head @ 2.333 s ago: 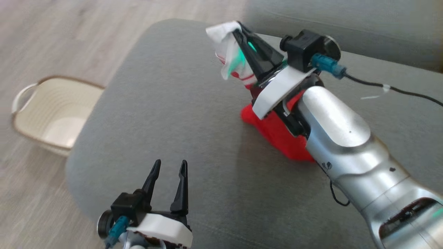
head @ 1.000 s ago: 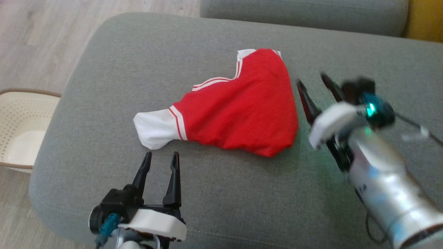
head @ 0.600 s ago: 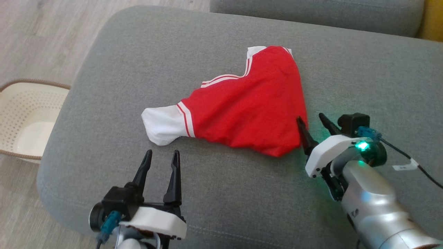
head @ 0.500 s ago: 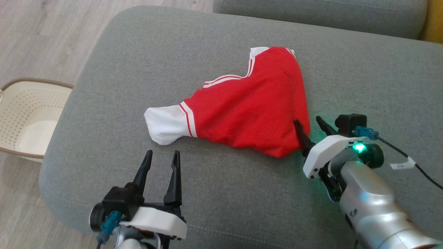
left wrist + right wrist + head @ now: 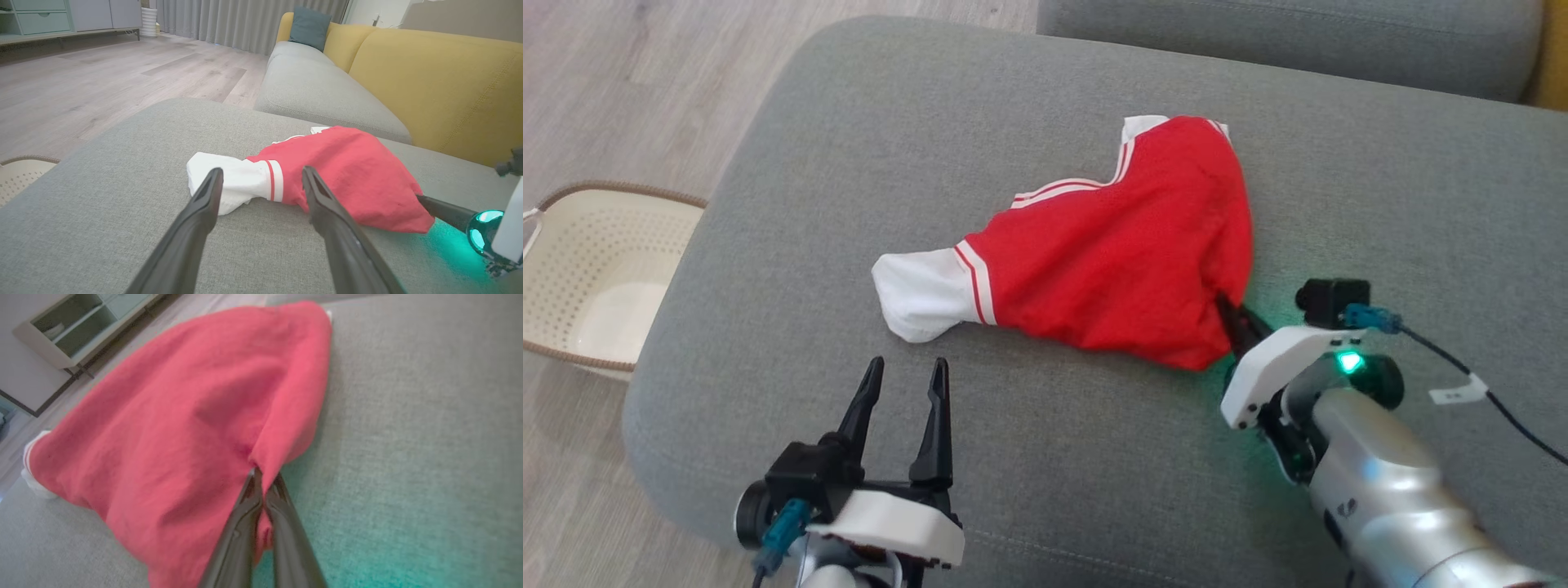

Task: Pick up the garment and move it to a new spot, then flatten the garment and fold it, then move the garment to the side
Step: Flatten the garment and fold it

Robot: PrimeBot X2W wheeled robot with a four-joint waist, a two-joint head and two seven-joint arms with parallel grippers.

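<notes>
The garment (image 5: 1111, 269) is a red shirt with a white, red-striped sleeve, lying bunched on the grey sofa seat (image 5: 1013, 122). My right gripper (image 5: 1232, 314) is shut on its near right edge; in the right wrist view the two fingers (image 5: 282, 506) pinch a fold of red cloth (image 5: 184, 428) between them. My left gripper (image 5: 905, 390) stands open at the lower left, a short way in front of the white sleeve (image 5: 919, 294). Between its spread fingers the left wrist view shows that garment (image 5: 347, 175), with my right gripper's tip (image 5: 443, 210) at its right edge.
A cream perforated basket (image 5: 588, 278) stands on the wooden floor left of the seat. A second grey cushion (image 5: 1290, 41) lies behind, with a yellow sofa back (image 5: 441, 90) and a blue pillow (image 5: 308, 26) beyond. A black cable (image 5: 1486, 392) trails from my right wrist.
My right gripper came down to the shirt's near right edge and shut on the cloth. The head camera shifted a little. The left gripper stayed where it was.
</notes>
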